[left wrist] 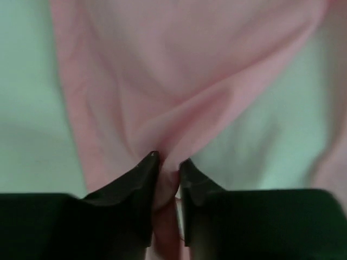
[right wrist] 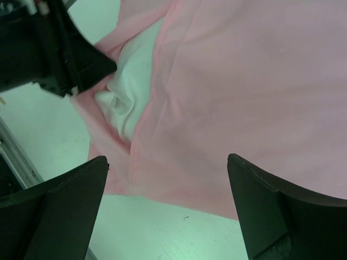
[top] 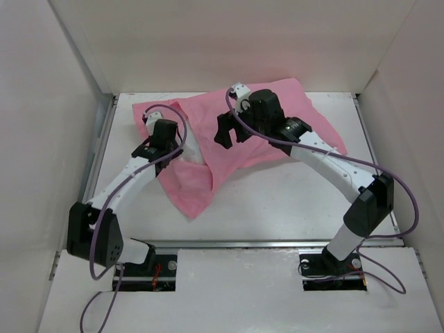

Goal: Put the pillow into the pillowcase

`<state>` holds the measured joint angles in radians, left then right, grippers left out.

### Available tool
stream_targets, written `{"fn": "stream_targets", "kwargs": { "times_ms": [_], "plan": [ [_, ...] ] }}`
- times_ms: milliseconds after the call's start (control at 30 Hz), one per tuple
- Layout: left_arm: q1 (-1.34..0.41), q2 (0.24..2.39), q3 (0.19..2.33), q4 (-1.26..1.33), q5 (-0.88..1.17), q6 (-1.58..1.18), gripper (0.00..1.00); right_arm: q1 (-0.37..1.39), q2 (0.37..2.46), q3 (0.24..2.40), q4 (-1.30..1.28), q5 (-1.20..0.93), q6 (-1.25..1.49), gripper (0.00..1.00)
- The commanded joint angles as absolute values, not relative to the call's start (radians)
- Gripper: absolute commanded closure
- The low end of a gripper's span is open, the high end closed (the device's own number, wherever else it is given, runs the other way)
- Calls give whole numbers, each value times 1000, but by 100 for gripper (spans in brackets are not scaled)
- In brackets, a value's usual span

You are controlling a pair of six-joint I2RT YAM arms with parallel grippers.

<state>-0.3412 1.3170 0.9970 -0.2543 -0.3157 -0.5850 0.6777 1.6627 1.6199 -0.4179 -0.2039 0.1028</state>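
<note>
Pinching a pillowcase (left wrist: 190, 81) fold, the left gripper (left wrist: 168, 165) was clamped, likely to open it round the pillow (right wrist: 127, 103). The right gripper (right wrist: 168, 157) was spread, empty.

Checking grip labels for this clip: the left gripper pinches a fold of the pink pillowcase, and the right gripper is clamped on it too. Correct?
Not quite. The left gripper does pinch the pillowcase, but the right gripper is wide open above it, as the right wrist view shows.
</note>
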Motion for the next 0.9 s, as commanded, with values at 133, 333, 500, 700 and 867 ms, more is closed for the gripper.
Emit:
{"fn": "stream_targets", "kwargs": {
  "times_ms": [133,333,500,700,867],
  "plan": [
    [-302,1344,1157,-367,-453,-584,100,690,1585,1557,-364,-205,112,4],
    [-302,1210,1157,-108,44,-471,100,690,1672,1557,-316,-302,121,4],
    [-302,1241,1207,24,368,-454,95,690,1764,1597,-291,-273,130,4],
    [-328,1429,1290,-109,335,-445,0,658,1729,1562,-282,-158,192,6],
    [-328,1398,1266,-138,224,-456,0,638,1635,1529,-273,-124,190,6]
  ]
}}
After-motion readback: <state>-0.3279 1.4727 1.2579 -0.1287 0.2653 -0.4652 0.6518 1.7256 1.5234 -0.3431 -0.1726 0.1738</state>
